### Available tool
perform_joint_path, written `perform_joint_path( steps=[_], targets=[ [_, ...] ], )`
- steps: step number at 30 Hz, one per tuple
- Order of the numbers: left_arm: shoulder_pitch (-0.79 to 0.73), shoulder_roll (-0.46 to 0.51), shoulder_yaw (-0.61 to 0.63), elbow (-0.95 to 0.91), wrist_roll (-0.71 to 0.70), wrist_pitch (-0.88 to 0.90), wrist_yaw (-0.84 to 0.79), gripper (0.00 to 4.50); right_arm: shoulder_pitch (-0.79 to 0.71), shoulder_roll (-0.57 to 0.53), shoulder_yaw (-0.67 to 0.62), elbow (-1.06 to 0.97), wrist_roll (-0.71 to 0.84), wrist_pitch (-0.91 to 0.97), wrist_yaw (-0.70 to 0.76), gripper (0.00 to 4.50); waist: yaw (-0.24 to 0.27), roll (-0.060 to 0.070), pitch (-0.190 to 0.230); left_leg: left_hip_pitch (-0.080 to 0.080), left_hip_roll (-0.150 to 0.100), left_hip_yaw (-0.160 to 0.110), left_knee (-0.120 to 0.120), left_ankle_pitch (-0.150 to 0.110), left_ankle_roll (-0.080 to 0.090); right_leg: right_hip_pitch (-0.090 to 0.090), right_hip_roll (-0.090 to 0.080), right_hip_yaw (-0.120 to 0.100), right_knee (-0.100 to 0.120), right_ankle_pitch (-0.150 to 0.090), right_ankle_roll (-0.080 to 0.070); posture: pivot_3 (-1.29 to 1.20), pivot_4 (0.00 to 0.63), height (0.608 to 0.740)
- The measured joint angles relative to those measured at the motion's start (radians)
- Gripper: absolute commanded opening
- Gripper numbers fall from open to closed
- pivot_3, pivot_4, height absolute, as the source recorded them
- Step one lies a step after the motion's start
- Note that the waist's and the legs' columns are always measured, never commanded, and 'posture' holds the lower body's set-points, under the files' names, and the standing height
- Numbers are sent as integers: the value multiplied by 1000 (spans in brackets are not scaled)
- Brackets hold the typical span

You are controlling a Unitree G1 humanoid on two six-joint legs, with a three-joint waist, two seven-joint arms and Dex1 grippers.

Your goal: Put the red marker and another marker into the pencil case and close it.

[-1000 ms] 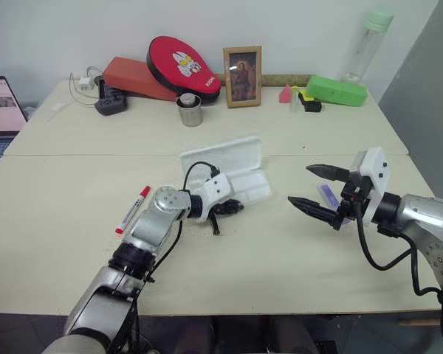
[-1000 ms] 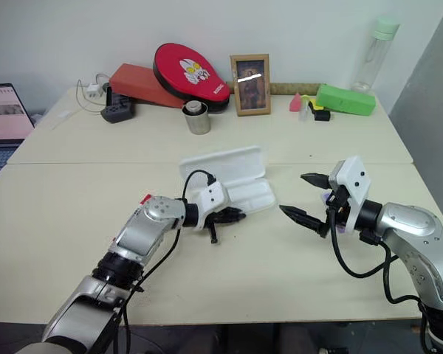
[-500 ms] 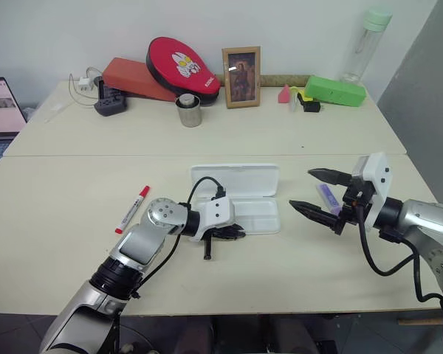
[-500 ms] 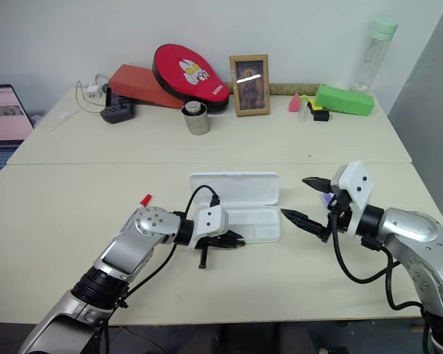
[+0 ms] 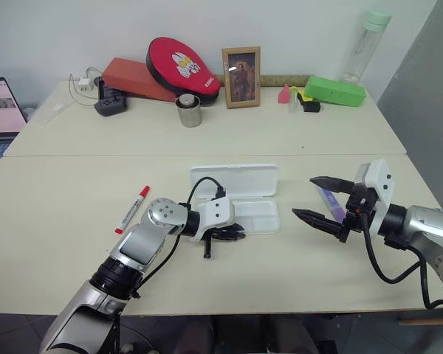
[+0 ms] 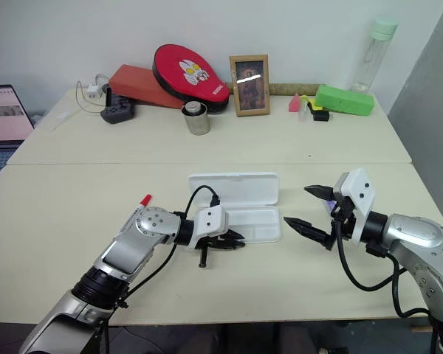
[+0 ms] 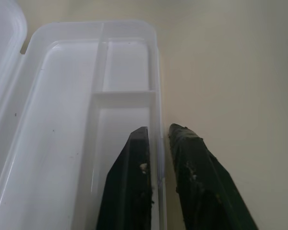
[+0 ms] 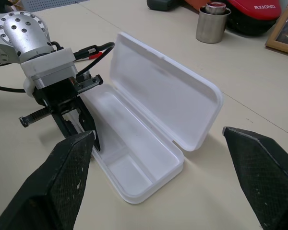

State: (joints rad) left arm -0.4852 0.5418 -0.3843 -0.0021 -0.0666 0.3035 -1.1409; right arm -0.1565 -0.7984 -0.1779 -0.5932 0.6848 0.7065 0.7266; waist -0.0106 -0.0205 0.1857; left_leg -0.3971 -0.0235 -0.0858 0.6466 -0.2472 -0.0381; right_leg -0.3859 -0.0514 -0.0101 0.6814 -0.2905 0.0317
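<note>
I've got the pencil case [image 5: 240, 198] lying open at centre frame on the surface [image 5: 59, 243], lid flat toward the back, tray nearer me. It looks like thin, light, stiff plastic, so I judge it will skate if nudged; best held by a long wall or pressed down on the lid when closing. The tray is empty: one long compartment and a narrow divided one alongside it by the near wall, nothing in either.

My left gripper [image 7: 158, 143] sits at the tray's near long wall, one finger inside, one outside, jaws a narrow gap apart straddling that wall; whether they are actually pinching it, I cannot tell. My right gripper [image 5: 323, 200] hangs at right of frame, jaws spread wide, nothing in them.

The purple highlighter [image 5: 330, 202] lies on the surface right of the case, seen between those open fingers. Short, flat, smooth: I'd take it across its flat sides, mid-body.

The red marker [image 5: 132, 209] lies left of centre, well apart from the case. Slim, round, light, likely to roll; grip the barrel's middle.
</note>
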Motion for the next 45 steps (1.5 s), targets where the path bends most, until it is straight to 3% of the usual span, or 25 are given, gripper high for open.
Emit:
perform_joint_path(
  steps=[9, 14, 16, 20, 27, 33, 45],
  targets=[
    [3, 4, 37, -86, -55, 72, 0, 3225, -19, 0, 5, 10, 2, -1, 4, 4500, 0, 0, 0, 0, 0, 0, 0, 0, 0, 0, 0, 0, 0, 0, 0, 0, 150, 740],
    [46, 11, 185, -278, -234, 253, 34, 4298, -45, 6, 24, 31, 0, -3, 19, 4500, -8, 0, 0, 0, 1, -1, 0, 0, 0, 0, 0, 0, 0, 0, 0, 0, 150, 740],
    [56, 28, 252, -339, -295, 320, 58, 4446, -59, 12, 42, 35, -1, -4, 25, 4500, -13, 0, 0, 1, 1, -2, 0, 0, 0, 0, 0, 0, 0, 0, 0, 0, 150, 740],
    [156, 64, 395, -440, -402, 442, 134, 4446, -78, 23, 66, 46, 1, -6, 44, 4500, -22, 0, 0, 2, 1, -3, 0, 0, 0, 0, 0, 1, 0, 0, 0, 0, 150, 740],
    [325, 157, 551, -463, -407, 495, 236, 4446, -127, 38, 102, 49, 6, -7, 78, 4500, -16, 0, 0, 2, 1, -5, 0, 0, 0, 1, 0, 1, 0, 0, 0, 0, 150, 740],
    [347, 161, 699, -255, -340, 448, 403, 4446, -183, 81, 173, 58, 5, -12, 102, 4500, -16, 0, 0, 2, 1, -5, -1, 0, 0, 1, 0, 0, 0, 0, 0, 0, 150, 740],
    [291, 164, 694, -49, -281, 431, 518, 4446, -217, 114, 224, 45, 7, -2, 108, 4500, -15, 0, 0, 2, 1, -6, -1, 0, 0, 1, -2, 0, 0, 0, 0, 0, 150, 740]
  ],
)
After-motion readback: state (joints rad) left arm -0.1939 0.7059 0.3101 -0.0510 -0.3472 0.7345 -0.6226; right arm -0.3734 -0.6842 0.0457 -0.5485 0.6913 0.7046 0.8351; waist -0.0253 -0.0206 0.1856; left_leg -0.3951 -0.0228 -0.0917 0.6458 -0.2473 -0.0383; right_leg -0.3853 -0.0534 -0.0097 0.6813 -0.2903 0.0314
